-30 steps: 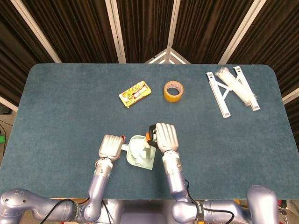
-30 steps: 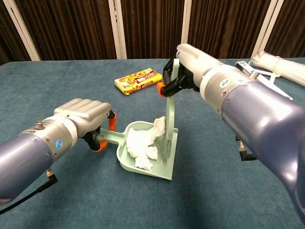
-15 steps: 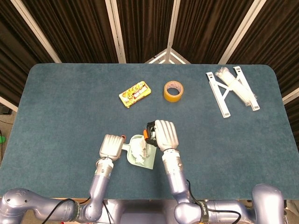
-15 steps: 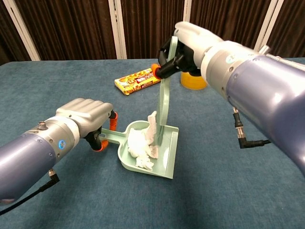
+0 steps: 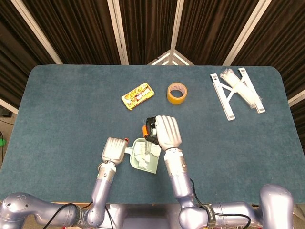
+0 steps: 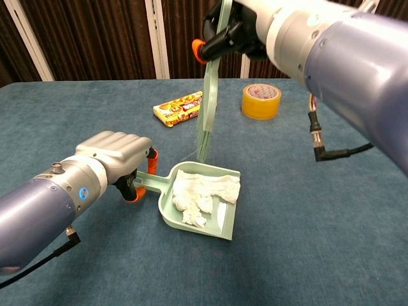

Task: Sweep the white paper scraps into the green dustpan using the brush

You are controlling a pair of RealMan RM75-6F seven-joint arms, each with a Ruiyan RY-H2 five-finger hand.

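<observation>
— At the left, what did the left hand [image 6: 113, 155] do?
— It gripped the handle of the dustpan [image 6: 224, 219], which lay flat on the table [image 6: 76, 115]. The scraps [image 6: 199, 192] were inside the pan, in one crumpled heap.
— And to the right of it?
— The right hand [image 6: 245, 27] grasped the brush [image 6: 208, 102] by its upper end. The brush hung nearly upright, with its bristles above the far edge of the pan, not touching it.
— What lay farther back?
— A yellow box [image 5: 138, 96], then a tape roll [image 5: 177, 92], and a white rack [image 5: 237, 90] at the far right.
</observation>
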